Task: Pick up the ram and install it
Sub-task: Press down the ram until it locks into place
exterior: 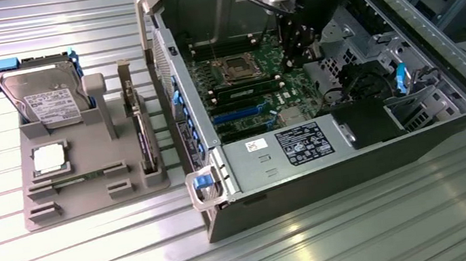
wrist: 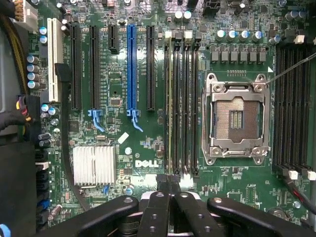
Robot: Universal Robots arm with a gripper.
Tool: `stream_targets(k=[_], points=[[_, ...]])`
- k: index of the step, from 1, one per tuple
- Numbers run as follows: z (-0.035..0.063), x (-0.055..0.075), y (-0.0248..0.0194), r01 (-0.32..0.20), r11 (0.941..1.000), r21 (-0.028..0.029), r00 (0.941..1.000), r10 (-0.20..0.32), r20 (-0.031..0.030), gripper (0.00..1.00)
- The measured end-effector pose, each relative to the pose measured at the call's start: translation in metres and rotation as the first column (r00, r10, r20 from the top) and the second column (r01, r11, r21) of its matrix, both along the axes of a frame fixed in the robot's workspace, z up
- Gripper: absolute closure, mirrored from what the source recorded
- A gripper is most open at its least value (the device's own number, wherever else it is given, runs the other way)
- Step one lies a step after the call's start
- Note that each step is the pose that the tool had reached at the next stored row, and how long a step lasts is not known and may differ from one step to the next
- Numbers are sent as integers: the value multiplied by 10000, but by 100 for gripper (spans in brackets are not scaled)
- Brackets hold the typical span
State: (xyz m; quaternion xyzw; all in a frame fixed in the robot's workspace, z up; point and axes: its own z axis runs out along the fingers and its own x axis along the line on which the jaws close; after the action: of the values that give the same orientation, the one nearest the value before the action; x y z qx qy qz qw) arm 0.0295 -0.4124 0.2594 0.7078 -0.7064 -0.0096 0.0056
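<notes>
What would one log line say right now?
end effector: shut | position: over motherboard, by ram end | ram: upright on motherboard | processor socket: empty

The ram, a long, thin dark-green circuit-board stick (wrist: 170, 103), stands on edge in a memory slot of the green motherboard. It lies beside the silver CPU socket, among black empty slots.

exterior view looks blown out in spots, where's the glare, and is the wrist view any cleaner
Exterior view: strong glare on the slatted metal table and over the processor on the grey tray; the inside of the computer case sits in shadow. Wrist view: evenly lit motherboard, with bright spots by the gripper.
</notes>
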Motion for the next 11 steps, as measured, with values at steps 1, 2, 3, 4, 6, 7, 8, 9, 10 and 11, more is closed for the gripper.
stream_targets(k=[1, 2, 3, 4, 6, 7, 8, 9, 10, 11], points=[[-18, -13, 1, 0, 10000, 0, 10000, 0, 0, 89], [-38, -25, 3, 0, 10000, 1, 10000, 0, 0, 89], [-54, -32, 3, 0, 10000, 1, 10000, 0, 0, 89], [-78, -33, 3, -1, 10000, 0, 10000, 1, 0, 89], [-163, -38, 3, 0, 10000, 0, 10000, 0, 0, 89], [-175, -39, 3, 0, 10000, 0, 10000, 0, 0, 89], [-186, -39, 3, -1, 10000, 0, 10000, 1, 0, 89], [-202, -40, 3, 0, 10000, 0, 10000, 0, 0, 89], [-219, -41, 3, 0, 10000, 1, 10000, 0, 0, 89], [-233, -42, 3, 0, 10000, -1, 10000, 0, 0, 89]])
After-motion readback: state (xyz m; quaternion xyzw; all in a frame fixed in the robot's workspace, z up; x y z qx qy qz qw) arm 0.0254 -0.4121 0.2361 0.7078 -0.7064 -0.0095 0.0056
